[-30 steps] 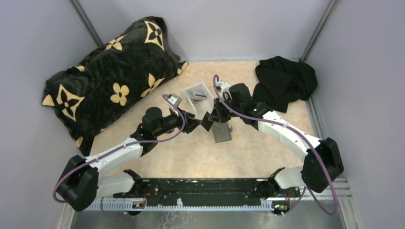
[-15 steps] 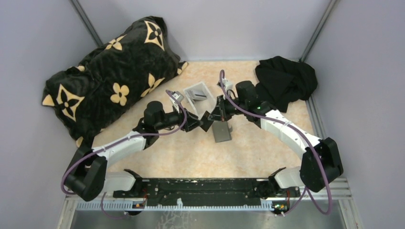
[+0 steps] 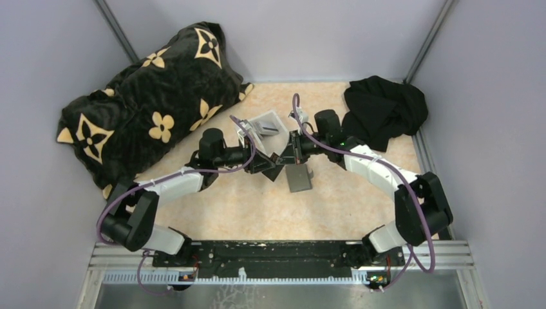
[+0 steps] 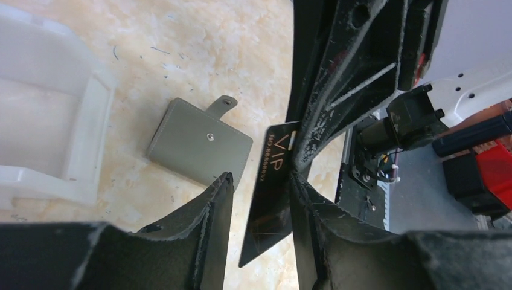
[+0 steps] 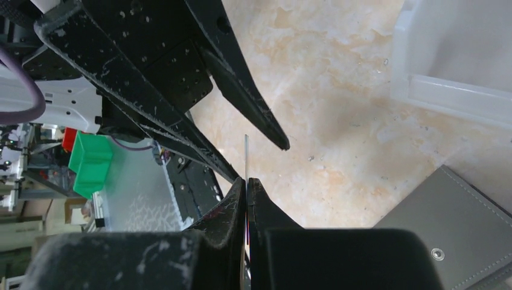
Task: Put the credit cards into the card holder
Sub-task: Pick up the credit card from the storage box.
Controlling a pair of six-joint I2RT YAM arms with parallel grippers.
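Note:
A dark credit card (image 4: 272,199) with gold "VIP" lettering hangs above the table, and my right gripper (image 5: 247,180) is shut on its upper part. It shows edge-on (image 5: 246,154) in the right wrist view. My left gripper (image 4: 261,176) stands open around the card's lower part. The card lies against one finger, with a gap to the other finger (image 4: 211,217). Both grippers meet over the table's middle, the left gripper (image 3: 273,164) beside the right gripper (image 3: 288,154). The grey card holder (image 3: 299,179) lies folded shut on the table just below them, its snap tab (image 4: 224,104) showing.
A white tray (image 3: 267,127) stands just behind the grippers, close to the card holder (image 4: 196,145). A black patterned pillow (image 3: 148,103) fills the back left. A black cloth (image 3: 383,109) lies at the back right. Grey walls close in the table.
My left arm has reached forward and right until its jaws came around the card, and they have narrowed. The right gripper stayed shut on the card and shifted only slightly.

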